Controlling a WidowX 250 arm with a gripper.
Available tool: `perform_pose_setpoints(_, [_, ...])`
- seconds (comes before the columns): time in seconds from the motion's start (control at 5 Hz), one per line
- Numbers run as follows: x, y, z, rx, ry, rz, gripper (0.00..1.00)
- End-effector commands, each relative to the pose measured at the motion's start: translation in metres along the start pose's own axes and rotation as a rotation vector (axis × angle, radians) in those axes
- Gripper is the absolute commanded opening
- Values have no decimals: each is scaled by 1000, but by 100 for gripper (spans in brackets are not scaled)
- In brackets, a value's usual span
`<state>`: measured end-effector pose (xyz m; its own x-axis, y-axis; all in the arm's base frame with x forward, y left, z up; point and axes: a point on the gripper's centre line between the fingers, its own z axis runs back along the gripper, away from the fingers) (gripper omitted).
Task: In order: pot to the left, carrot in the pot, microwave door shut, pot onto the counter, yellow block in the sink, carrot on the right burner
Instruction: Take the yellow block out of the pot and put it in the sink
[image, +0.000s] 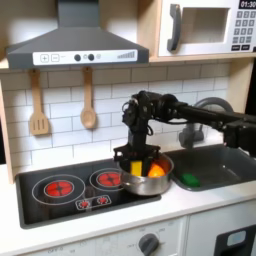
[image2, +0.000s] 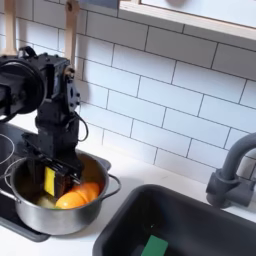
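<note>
White-tiled toy kitchen: the black gripper reaches into the shiny round steel pot at the cooktop's edge, jaws closed on the small yellow block, beside the orange carrot.

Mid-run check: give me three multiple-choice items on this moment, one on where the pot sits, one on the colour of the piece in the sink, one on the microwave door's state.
1. Where is the pot?
A. Inside the sink
B. Partly on the cooktop's edge, partly on the counter
C. On the far burner at the first exterior view's left

2. What colour is the flat piece in the sink?
A. Green
B. Red
C. Blue

3. How is the microwave door?
A. Wide open
B. Removed
C. Shut

Answers: 1 B, the second exterior view shows the pot overhanging the cooktop edge onto the counter. 2 A, the piece shows green in both exterior views. 3 C, the door lies flush with its frame.
</note>
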<state>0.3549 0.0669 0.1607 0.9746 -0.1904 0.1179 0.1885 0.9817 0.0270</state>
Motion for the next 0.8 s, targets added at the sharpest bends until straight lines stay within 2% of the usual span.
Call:
perform_pose_setpoints(0.0, [-3,8,20,9,-23,-19,0])
perform_pose_setpoints(0.4, [3,6,36,-9,-55,-59,0])
perform_pose_setpoints(0.6, [1,-7,50,-26,-80,-107,0])
